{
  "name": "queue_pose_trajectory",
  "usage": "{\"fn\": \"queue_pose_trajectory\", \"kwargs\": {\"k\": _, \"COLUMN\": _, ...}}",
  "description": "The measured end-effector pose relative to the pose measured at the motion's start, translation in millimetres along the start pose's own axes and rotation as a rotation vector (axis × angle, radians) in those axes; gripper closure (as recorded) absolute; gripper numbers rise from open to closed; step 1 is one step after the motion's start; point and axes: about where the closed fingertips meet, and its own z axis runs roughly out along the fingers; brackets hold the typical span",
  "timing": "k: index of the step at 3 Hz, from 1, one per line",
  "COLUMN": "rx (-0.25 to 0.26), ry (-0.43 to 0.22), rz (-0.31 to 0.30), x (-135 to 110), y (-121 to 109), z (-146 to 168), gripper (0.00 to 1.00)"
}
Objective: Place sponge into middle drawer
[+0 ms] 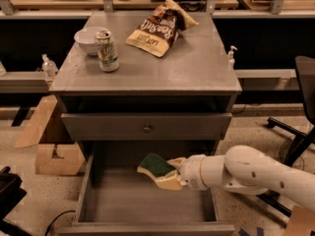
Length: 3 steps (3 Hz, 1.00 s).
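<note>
The small rectangular sponge point(155, 164), its dark green scouring layer over yellow foam, hangs tilted above the bare floor of the wide, deep grey wooden middle drawer point(123, 205). It sits below the front edge of the grey tabletop point(187, 68), slightly right of centre. The cream two-finger gripper point(170, 175) pinches its right end, one finger above and one below. Light, soft and springy, the sponge will likely squash under the pinch and land harmlessly, and a hold across the foam's short sides seems safest.
</note>
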Motion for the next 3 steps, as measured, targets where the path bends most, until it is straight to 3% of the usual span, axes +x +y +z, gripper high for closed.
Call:
{"fn": "queue_pose_trajectory", "kwargs": {"k": 1, "rx": -0.073, "ry": 0.063, "rz": 0.056, "x": 56, "y": -7, "z": 70, "gripper": 1.00}}
{"fn": "queue_pose_trajectory", "kwargs": {"k": 2, "rx": -0.135, "ry": 0.100, "rz": 0.082, "x": 81, "y": -9, "z": 118, "gripper": 1.00}}
{"fn": "queue_pose_trajectory", "kwargs": {"k": 3, "rx": -0.150, "ry": 0.141, "rz": 0.161, "x": 113, "y": -16, "z": 154, "gripper": 1.00}}
